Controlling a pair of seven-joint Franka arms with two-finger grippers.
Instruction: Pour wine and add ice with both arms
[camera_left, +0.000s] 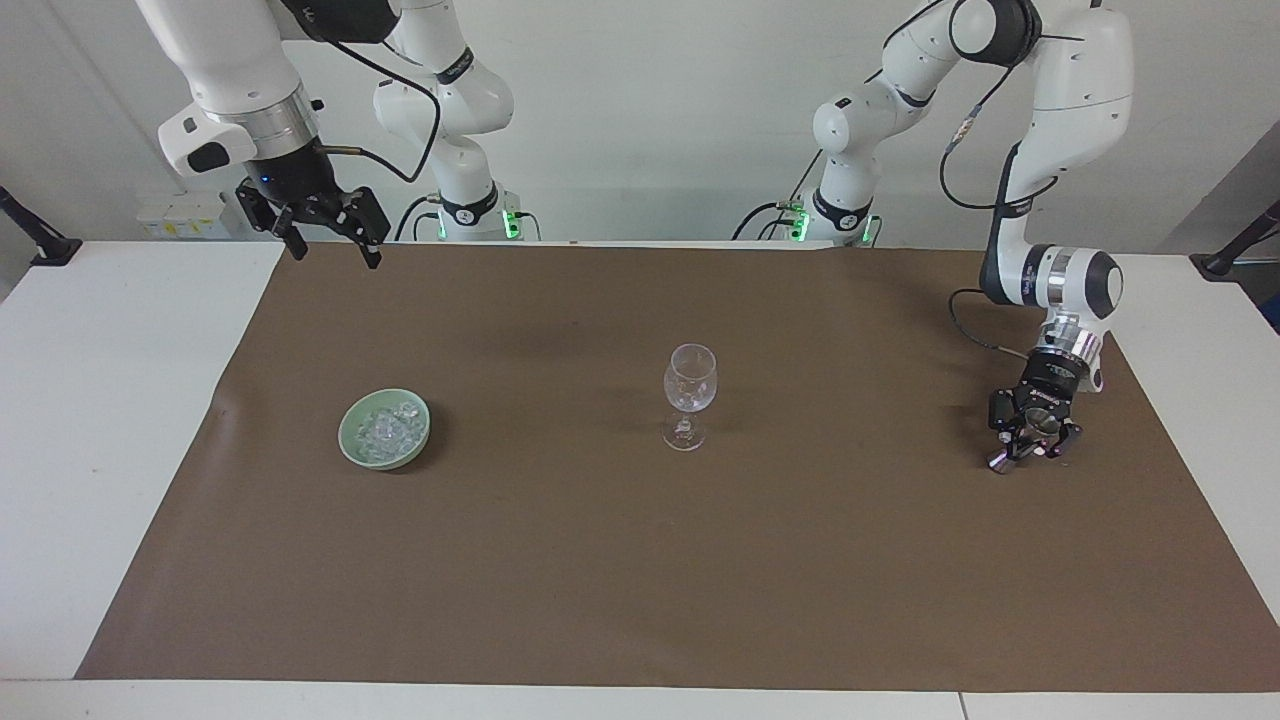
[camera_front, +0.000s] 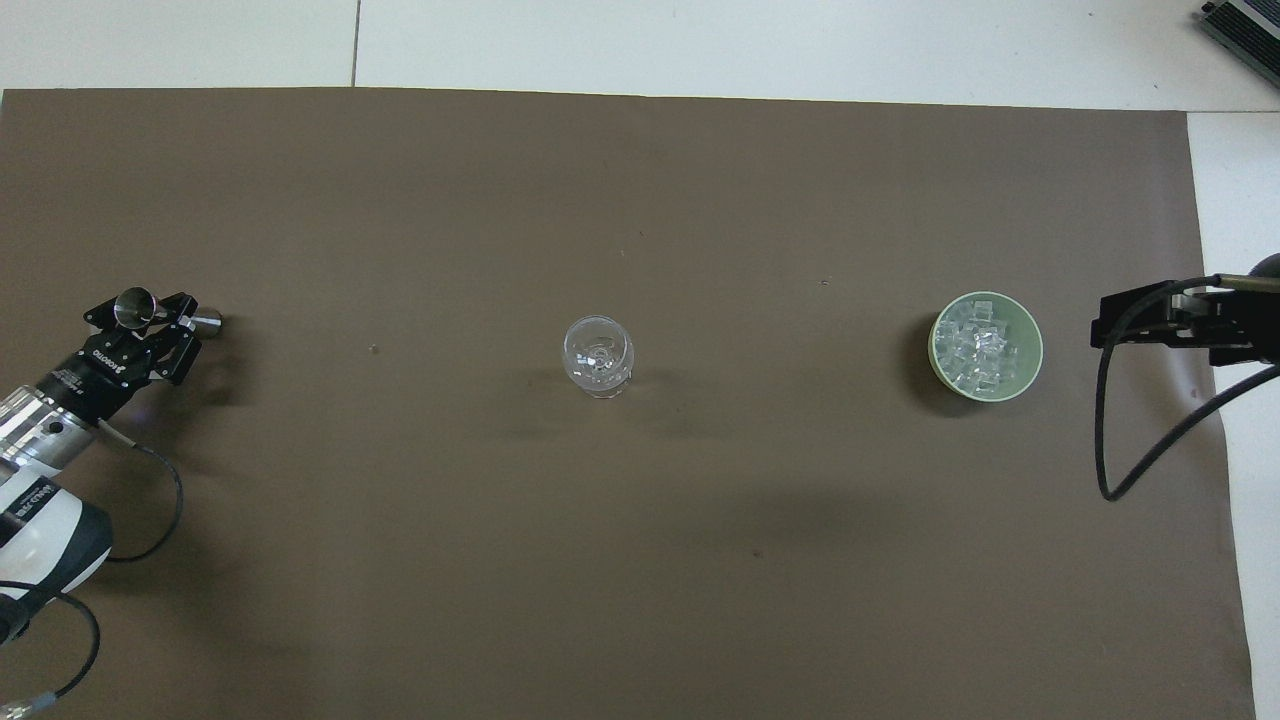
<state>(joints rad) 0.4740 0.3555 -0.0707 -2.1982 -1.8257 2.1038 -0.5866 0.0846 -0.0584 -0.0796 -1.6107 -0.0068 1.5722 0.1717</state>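
The ice (camera_left: 388, 428) (camera_front: 975, 352) lies heaped in a pale green bowl (camera_left: 348, 442) (camera_front: 1033, 335). The bowl stands on the brown mat (camera_left: 640, 580) that covers most of the white bench (camera_left: 100, 400), toward the right arm's end. A clear stemmed wine glass (camera_left: 689, 385) (camera_front: 598, 355) stands upright near the middle of the mat, well apart from the bowl and about as far from the robots as the bowl is. The glass looks clear all through, with no dark liquid showing in it. The right claw (camera_left: 335, 248) (camera_front: 1150, 322) hangs high in the air over the mat's edge at the right arm's end of the bench, and this arm waits there. Its two fingers (camera_left: 297, 245) point downward and stand plainly apart, with nothing between them, and it touches neither the bowl nor the ice. The left claw (camera_left: 1035, 440) (camera_front: 150, 320) is down low over the mat at the left arm's end of the bench, well apart from the glass. Its fingers are drawn in on a small metal cup (camera_left: 1035, 427) (camera_front: 133, 307), whose round shiny mouth shows between them in the overhead view. A short metal stub (camera_left: 998, 460) (camera_front: 207, 320) sticks out just beside the claw, close to the mat. Whether the stub belongs to the cup cannot be told.
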